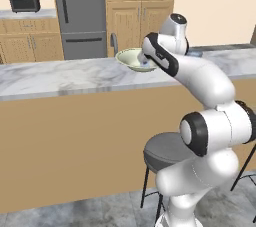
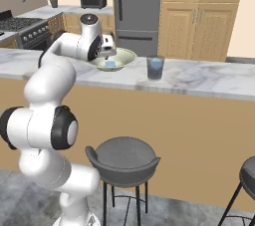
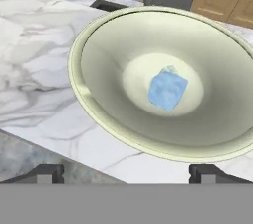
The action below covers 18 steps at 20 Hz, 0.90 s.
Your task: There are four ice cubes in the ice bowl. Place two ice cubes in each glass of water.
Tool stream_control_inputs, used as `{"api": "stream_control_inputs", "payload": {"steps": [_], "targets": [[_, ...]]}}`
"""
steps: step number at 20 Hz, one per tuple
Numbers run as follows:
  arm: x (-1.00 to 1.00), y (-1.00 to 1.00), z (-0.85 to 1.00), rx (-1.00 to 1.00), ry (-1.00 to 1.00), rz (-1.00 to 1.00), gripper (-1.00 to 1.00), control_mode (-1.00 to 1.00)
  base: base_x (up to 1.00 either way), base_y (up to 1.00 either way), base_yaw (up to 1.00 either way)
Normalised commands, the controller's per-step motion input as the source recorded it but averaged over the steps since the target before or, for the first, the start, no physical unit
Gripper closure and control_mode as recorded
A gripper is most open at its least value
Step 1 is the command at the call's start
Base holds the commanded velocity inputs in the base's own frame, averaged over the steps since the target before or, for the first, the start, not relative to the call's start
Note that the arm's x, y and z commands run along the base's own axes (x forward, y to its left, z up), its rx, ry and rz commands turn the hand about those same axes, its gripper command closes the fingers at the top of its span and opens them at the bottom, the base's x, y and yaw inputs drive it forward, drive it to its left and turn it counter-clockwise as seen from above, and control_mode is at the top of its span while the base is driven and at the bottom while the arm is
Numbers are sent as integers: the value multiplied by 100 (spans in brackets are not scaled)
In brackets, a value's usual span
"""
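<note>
Lining up over the ice bowl for another cube

I have the gripper [image 3: 126, 171] hanging just above the near rim of the ice bowl [image 3: 94, 104], its two tips spread as wide as they go and empty, so that they can straddle a block when I lower them. The bowl sits on the marble counter [image 3: 34, 70], and on its flat bottom I can see one pale blue ice cube [image 3: 167, 89] lying alone; if a second hides under it, I cannot tell. In the right base view a glass of water [image 2: 155, 68] stands on the same counter, near the bowl but apart from it, within easy reach for the drop. I judge the next move calls for pushing forward and down, since the cube lies ahead of the tips, not between them.
</note>
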Motion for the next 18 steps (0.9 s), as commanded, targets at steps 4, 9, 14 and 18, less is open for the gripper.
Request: {"api": "stream_control_inputs", "payload": {"steps": [4,9,14,18], "targets": [[9,-1,14,7,14,-10,-100,-100,0,0,0],[23,0,-5,4,12,-14,-100,-100,0,0,0],[26,-10,-17,8,2,-21,-100,-100,0,0,0],[21,-14,-19,8,0,-19,-100,-100,0,0,0]]}}
